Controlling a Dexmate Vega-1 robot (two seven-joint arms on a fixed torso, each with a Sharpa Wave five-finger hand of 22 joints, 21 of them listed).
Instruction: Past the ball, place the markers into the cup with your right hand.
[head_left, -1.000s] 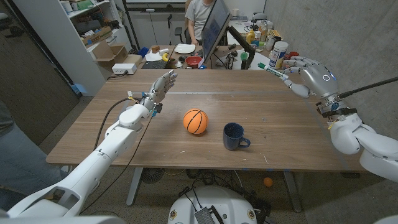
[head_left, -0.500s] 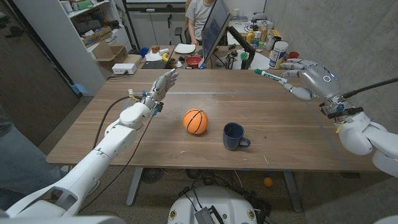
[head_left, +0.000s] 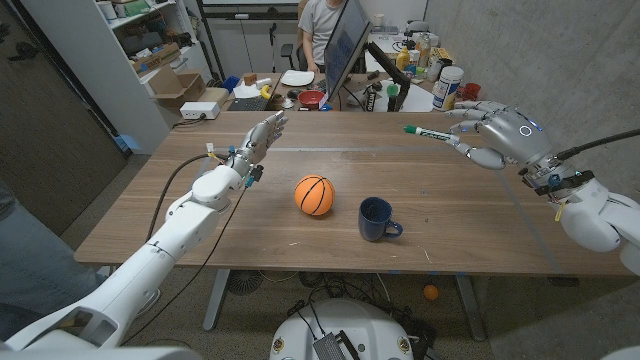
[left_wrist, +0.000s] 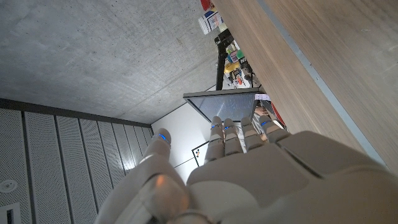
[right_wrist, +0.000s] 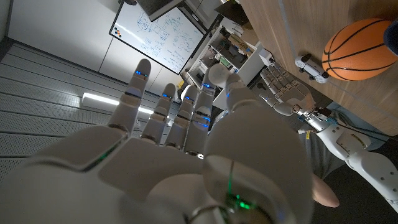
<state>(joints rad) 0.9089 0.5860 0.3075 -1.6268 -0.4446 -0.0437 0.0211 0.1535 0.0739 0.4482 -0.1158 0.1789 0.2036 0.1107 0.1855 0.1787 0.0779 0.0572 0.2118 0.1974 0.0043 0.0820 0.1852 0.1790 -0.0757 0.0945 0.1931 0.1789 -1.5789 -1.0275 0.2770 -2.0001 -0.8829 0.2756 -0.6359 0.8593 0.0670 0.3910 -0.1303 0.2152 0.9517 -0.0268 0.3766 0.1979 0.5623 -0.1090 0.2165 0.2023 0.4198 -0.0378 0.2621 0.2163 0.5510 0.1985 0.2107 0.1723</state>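
Nearest your side of the wooden bench (head_left: 450, 235) stands the dark blue ceramic cup (head_left: 377, 219), upright with its handle turned toward the right edge. Just beside it, a little farther in and toward the left edge, sits the orange basketball-patterned ball (head_left: 314, 195), apart from the cup and roughly at the bench's middle; it also shows in the right wrist view (right_wrist: 359, 40).

Your left hand (head_left: 260, 139) hangs above the bench beyond the ball on the left side, palm on edge, fingers (head_left: 273, 124) spread and straight, holding nothing; the left wrist view shows those fingers (left_wrist: 225, 134) extended the same way.

Farthest out, your right hand (head_left: 497, 132) is raised over the far right corner of the bench. Its fingers (head_left: 468, 113) pinch a white marker with a green cap (head_left: 425, 131), which lies roughly level and points toward the bench's middle, cap end leading. The marker is in the air, well apart from the cup.
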